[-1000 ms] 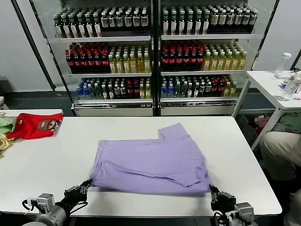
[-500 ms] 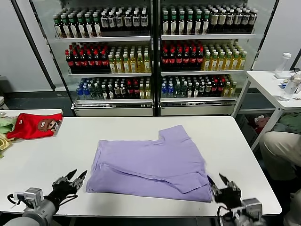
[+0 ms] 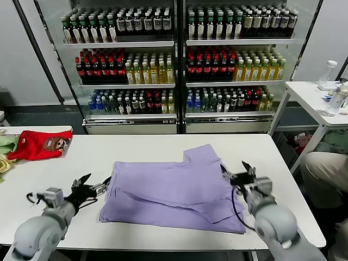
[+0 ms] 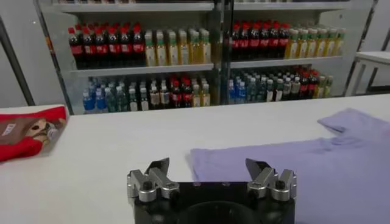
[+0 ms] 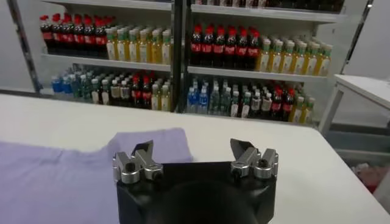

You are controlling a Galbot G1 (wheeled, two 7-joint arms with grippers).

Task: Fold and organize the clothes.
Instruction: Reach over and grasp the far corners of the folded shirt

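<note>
No brand or writing can be read anywhere: the bottles [image 3: 125, 24] in the glass-fronted coolers behind are too small for their labels to be made out, and the only mark on cloth is a brown cartoon patch on the red garment [image 3: 39, 144] lying at the counter's far left edge, beside a bit of green cloth [image 3: 6, 142]. The lavender T-shirt [image 3: 174, 187] lies in the middle of the white counter [image 3: 65, 174], plain side up and partly folded, with a layer doubled over along its near half so that a diagonal crease runs across it and one short sleeve sticks out toward the coolers at the far right corner. The left gripper [image 3: 91, 186] hovers low over the counter just beside the shirt's left edge, its arm reaching in from the near left, its fingers [image 4: 159, 167] spread wide apart with nothing between them. The right gripper [image 3: 235, 173] is raised just above the shirt's right edge, forearm coming up from the near right, its fingers [image 5: 142, 150] likewise spread apart and empty. A second white table [image 3: 310, 95] with clear bottles on it stands to the far right.
</note>
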